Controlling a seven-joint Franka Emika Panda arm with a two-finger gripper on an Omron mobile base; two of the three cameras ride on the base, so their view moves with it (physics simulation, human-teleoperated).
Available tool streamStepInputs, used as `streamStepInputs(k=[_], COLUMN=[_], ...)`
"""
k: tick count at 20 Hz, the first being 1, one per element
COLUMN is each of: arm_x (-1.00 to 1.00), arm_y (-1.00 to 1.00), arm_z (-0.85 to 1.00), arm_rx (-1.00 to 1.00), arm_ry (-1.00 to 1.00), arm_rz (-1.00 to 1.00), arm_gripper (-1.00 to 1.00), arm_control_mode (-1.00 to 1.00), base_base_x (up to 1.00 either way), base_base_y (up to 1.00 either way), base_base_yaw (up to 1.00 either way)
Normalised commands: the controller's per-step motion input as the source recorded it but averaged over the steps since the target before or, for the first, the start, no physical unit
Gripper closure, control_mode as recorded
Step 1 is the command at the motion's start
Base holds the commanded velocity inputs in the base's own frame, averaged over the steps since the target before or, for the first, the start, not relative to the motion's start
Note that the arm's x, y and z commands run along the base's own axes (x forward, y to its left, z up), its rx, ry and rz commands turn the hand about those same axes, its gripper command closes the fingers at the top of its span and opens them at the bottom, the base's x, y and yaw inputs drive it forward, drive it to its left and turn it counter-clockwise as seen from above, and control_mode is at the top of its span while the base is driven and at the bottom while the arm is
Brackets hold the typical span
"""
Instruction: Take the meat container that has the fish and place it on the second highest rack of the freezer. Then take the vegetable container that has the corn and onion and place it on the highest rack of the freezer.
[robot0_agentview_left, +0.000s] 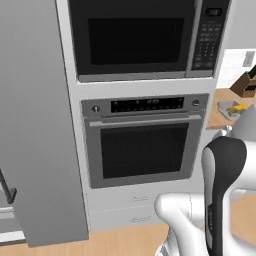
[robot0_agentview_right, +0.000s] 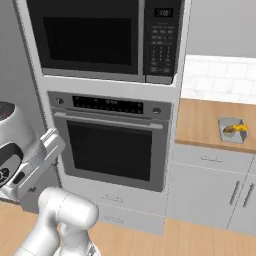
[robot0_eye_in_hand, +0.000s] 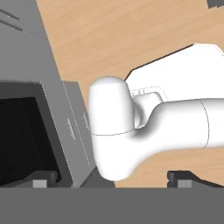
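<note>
End effector (robot0_eye_in_hand: 112, 180) fully open and empty, facing the wall oven (robot0_eye_in_hand: 22, 135); corn tray (robot0_agentview_right: 231, 129) rests on the counter (robot0_agentview_right: 200, 122).

My arm (robot0_agentview_left: 220, 200) is glossy white, built of rounded tubular links with bulbous elbow joints. From the left base camera I see a dark charcoal band wrapping one link, with a narrow black strip running down toward six o'clock. From the right base camera, a grey-white flat bracket sits against a round joint cap with dark ring markings at nine o'clock.
</note>
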Motion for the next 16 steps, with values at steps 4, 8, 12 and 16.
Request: streamStepInputs(k=[4,8,12,16], arm_x=[0.00,0.00,0.00,0.00], arm_y=[0.00,0.00,0.00,0.00], arm_z=[0.00,0.00,0.00,0.00], arm_rx=[0.00,0.00,0.00,0.00], arm_ry=[0.00,0.00,0.00,0.00], arm_rz=[0.00,0.00,0.00,0.00], arm_gripper=[-1.00,-1.00,-1.00,-1.00], arm_control_mode=[1.00,1.00,1.00,1.00], base_base_x=[0.09,0.24,0.30,0.81], base_base_y=[-1.00,-1.00,-1.00,-1.00], base_base_yaw=[-0.02,0.00,0.03,0.14])
